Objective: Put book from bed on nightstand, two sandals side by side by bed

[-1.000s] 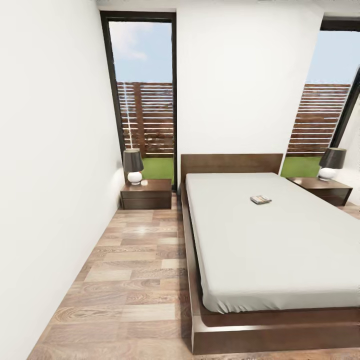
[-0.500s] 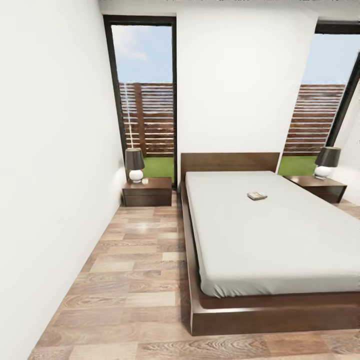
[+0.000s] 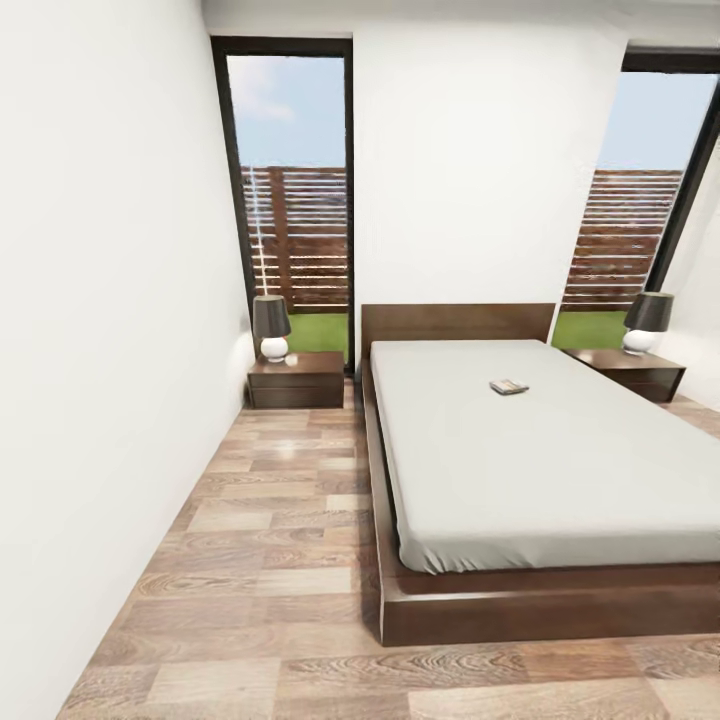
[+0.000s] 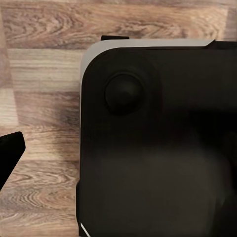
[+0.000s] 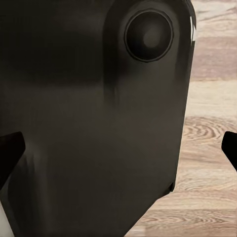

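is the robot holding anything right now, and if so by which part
Nothing appears held. The small dark paperback book lies untouched on the off-white mattress of the dark wooden bed, and no object sits between either wrist camera's finger tips.

The head view is bright and evenly lit by daylight from two tall windows [image 3: 290,200] at the back, with soft faint shadows beside the bed [image 3: 520,470], slight wide-angle stretching at the edges, and soft, slightly smeared rendering, while both wrist views are dim, blurry close-ups.

White walls [image 3: 110,300], plank floor [image 3: 270,560], two tall windows [image 3: 290,190].
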### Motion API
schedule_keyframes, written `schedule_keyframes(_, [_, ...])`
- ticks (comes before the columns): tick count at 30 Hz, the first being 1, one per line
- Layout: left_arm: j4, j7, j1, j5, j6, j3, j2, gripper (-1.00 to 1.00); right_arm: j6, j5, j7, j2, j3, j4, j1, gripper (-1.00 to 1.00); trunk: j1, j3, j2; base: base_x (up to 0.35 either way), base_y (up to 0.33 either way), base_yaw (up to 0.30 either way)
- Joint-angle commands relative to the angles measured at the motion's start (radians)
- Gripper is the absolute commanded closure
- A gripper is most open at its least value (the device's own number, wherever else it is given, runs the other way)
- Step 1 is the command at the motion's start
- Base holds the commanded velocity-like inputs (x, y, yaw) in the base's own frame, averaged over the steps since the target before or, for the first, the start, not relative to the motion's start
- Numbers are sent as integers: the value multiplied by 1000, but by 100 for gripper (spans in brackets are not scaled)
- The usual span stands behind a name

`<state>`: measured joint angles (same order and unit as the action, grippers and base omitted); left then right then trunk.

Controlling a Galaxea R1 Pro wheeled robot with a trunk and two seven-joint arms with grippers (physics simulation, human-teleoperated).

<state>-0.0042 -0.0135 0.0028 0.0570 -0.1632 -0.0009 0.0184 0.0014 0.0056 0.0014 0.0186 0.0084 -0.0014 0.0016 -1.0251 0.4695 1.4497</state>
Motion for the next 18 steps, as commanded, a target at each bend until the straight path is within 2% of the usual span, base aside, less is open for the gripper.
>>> schedule_keyframes(1, [0,-1,0,6,-2,-1,0,-100,0,1,0,0,1,0,0,-100,0,1,0,-62,0,0])
schedule_keyframes(18, [0,-1,0,7,-2,0,0,-100,0,1,0,0,0,0,0,-100,0,1,0,-23,0,0])
